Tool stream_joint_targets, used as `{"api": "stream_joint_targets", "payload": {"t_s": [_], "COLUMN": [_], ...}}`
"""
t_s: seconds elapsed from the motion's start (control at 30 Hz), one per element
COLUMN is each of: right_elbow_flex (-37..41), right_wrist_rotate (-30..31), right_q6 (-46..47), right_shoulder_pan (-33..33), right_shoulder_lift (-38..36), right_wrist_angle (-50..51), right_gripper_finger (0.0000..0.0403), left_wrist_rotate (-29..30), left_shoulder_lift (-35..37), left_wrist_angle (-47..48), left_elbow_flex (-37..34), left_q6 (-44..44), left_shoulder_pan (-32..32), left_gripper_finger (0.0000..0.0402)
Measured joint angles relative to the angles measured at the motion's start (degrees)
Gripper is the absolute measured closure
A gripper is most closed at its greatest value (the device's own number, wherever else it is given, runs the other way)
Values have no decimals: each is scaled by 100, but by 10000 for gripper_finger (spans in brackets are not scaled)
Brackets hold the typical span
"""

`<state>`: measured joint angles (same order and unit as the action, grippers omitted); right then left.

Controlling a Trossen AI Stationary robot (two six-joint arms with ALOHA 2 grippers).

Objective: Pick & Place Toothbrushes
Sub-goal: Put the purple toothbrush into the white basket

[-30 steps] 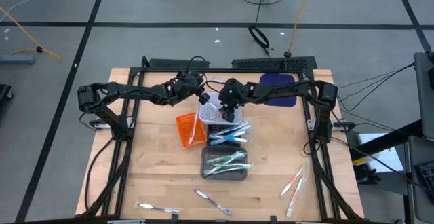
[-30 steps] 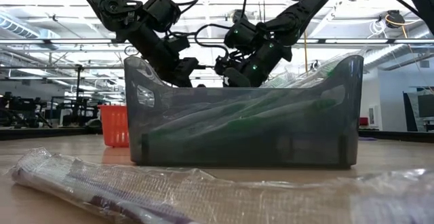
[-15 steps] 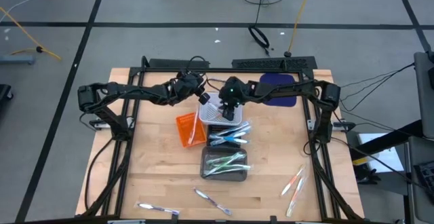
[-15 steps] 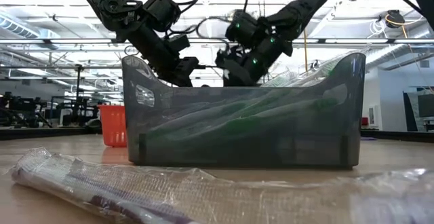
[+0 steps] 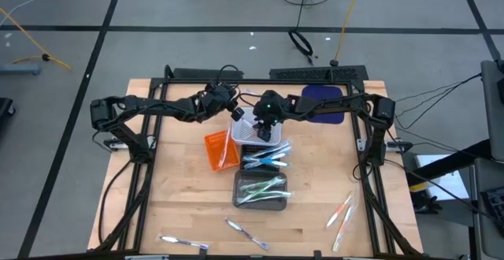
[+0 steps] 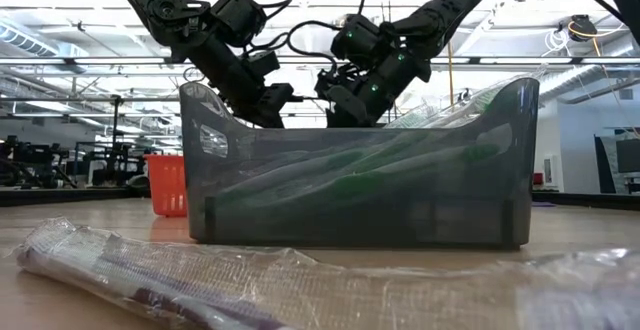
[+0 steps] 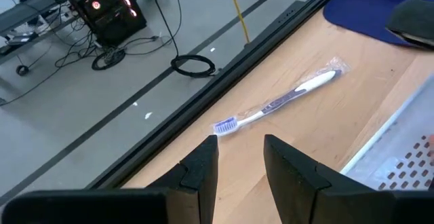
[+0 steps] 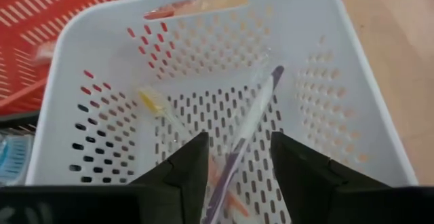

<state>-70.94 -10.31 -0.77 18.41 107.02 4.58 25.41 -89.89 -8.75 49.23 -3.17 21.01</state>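
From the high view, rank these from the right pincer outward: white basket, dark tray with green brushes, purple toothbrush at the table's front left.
1. White basket: directly beneath the right pincer.
2. Dark tray of green brushes: mid-table, toward the front.
3. Purple toothbrush: front-left edge, farthest.

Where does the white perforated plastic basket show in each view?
High view: white perforated plastic basket mid-table, under both arms' tips.
Low view: not in it.
Left wrist view: only one perforated corner shows.
Right wrist view: fills most of the picture.
Shared landmark: orange slatted basket beside it, also in the right wrist view.
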Motion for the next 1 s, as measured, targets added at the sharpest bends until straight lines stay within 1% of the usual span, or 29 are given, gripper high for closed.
{"api": "stream_joint_targets", "payload": {"t_s": [0.2, 0.27, 0.33, 0.47, 0.7, 0.8, 0.87, 0.93, 1.0], "right_elbow_flex": [0, -7, -1, -20, -4, -4, -4, -4, -4], "right_wrist_rotate": [14, 149, 148, 127, 119, 137, 155, 193, 317], "right_q6": [-29, -29, -44, -17, 27, 20, 12, 12, -8], "right_shoulder_pan": [0, -8, -7, -11, -4, -4, -4, -4, -4], "right_shoulder_lift": [23, 162, 251, 464, 468, 468, 468, 468, 468], "right_wrist_angle": [-18, -164, -117, -362, -266, -249, -245, -239, -213], "right_gripper_finger": [225, 218, 214, 213, 222, 232, 247, 271, 306], "left_wrist_rotate": [2, 2, 1, 0, 4, 4, 4, 4, 5], "left_shoulder_lift": [0, 0, 0, 0, 0, 0, 0, 0, 0], "left_wrist_angle": [-13, -11, -13, -4, -7, -4, -2, -4, -3], "left_elbow_flex": [0, 0, 0, 0, 0, 0, 0, 0, 0], "left_q6": [-4, -10, -19, -17, 24, 27, 28, 34, 40], "left_shoulder_pan": [1, 1, 0, 0, 1, 1, 1, 1, 1], "left_gripper_finger": [282, 282, 282, 282, 282, 282, 282, 282, 282]}}
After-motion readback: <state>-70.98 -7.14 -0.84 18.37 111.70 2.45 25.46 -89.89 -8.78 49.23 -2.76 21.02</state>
